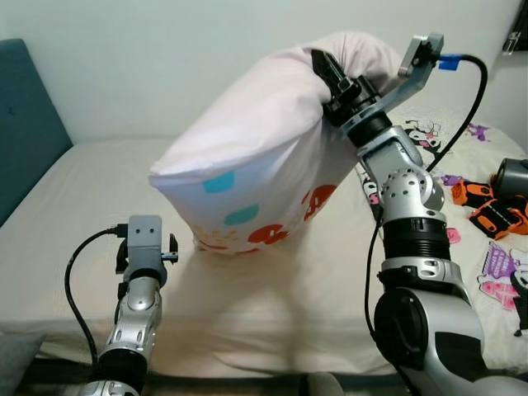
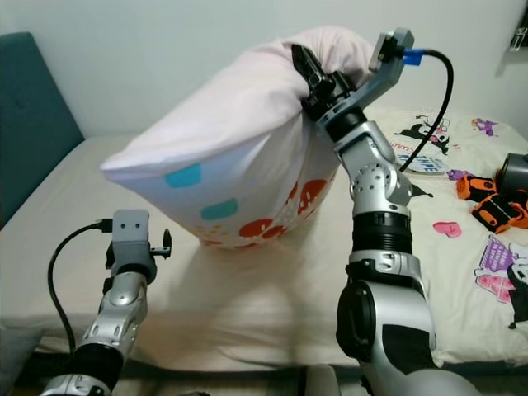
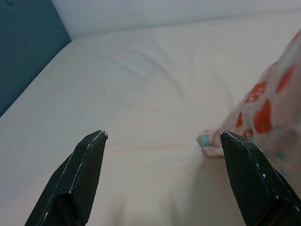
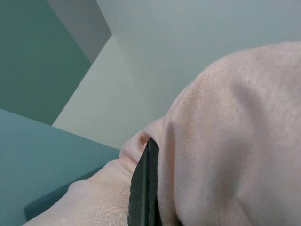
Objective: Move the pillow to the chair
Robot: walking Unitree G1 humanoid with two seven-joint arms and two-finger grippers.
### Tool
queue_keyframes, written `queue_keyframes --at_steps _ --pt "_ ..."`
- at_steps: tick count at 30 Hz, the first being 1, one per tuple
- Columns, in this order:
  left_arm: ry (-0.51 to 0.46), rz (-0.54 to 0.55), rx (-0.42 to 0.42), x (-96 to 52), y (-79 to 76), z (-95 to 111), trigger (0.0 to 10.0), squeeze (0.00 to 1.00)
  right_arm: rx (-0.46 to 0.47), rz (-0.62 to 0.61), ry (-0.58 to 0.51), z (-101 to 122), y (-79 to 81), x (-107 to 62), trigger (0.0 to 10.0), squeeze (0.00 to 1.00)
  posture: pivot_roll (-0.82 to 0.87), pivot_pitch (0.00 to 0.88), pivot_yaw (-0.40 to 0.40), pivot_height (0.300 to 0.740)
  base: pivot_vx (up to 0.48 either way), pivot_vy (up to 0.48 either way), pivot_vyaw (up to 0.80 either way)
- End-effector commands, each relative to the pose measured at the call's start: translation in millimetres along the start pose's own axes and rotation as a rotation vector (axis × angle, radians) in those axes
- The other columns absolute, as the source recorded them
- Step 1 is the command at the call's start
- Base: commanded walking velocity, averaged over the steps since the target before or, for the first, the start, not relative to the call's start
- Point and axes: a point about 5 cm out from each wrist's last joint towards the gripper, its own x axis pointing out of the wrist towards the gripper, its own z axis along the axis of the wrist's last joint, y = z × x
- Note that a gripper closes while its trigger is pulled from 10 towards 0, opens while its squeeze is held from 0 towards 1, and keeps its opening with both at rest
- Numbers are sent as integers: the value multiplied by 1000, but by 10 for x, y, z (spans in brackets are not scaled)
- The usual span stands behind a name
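Cream cotton sheets cover the wide bed [image 1: 99,223], which has a teal padded headboard [image 1: 25,132] at its far-left end. Above the bed's middle hangs the big pale-pink pillow with orange and teal spots [image 1: 264,157], lifted clear except for its lowest corner, which seems to brush the sheet. The right gripper [image 1: 323,68] pinches the pillow's upper edge, fingers [image 4: 146,188] pressed narrow into the fabric. The left gripper [image 3: 162,174] hovers low over the bed near the pillow's bottom corner, fingers spread wide, holding nothing. On the bed's right side lie orange-and-black toys [image 1: 487,202] on a cartoon-print blanket [image 1: 495,272].
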Motion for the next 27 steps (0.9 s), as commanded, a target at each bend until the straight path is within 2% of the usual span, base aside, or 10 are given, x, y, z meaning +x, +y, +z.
queue_keyframes --at_steps 1,5,7,11,19,27 --pt "2 -4 4 -1 -12 -12 10000 0 -26 62 -51 128 130 65 0 0 -82 0 -6 680 0 0 0" --pt "4 -2 6 -12 -12 -34 10000 0 -12 58 -32 45 144 65 0 0 -81 0 -7 700 0 0 0" --pt "10 -3 7 -28 -14 -59 10000 0 3 62 1 -89 180 61 0 0 -80 0 -6 715 0 0 0" --pt "11 -7 8 -38 -20 -72 10000 0 21 73 31 -222 232 49 0 0 -78 0 -3 730 0 0 0" --pt "6 -20 18 -39 -31 -67 10000 0 30 118 67 -433 378 24 0 0 -76 0 2 740 0 0 0" --pt "-6 -32 13 -45 -48 -50 10000 0 46 191 119 -630 568 -12 0 0 -74 0 2 740 0 0 800"
